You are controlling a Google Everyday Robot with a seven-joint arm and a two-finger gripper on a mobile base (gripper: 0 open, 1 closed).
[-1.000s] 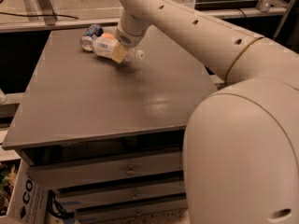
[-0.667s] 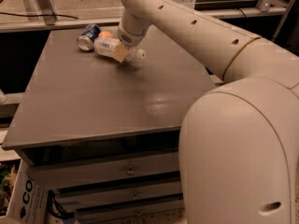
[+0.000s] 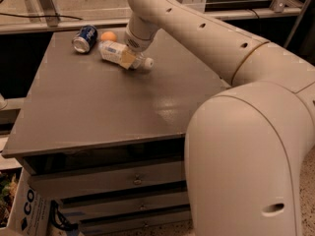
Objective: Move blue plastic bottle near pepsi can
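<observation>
Gripper: the gripper [image 3: 132, 53] sits low at the far side of the table [image 3: 98, 112], right over the middle of the blue plastic bottle [image 3: 113, 50].
Grip: hidden under the wrist; I cannot tell whether it is open, closed or holding the bottle.
Bottle: lying on its side, white cap [image 3: 147, 63] pointing right and nearer, base pointing left toward the pepsi can [image 3: 85, 38].
Can: on its side at the far left corner, just beside the bottle's base, a sliver of tabletop between them.
Orange: an orange [image 3: 109, 36] lies just beyond the bottle, right of the can, close to both.
Arm: the cream arm [image 3: 197, 28] reaches in from the right, its bulky near segment [image 3: 246, 166] blocking the table's right edge.
Below: drawers [image 3: 133, 180] under the top; a printed box [image 3: 29, 210] at the near left.
</observation>
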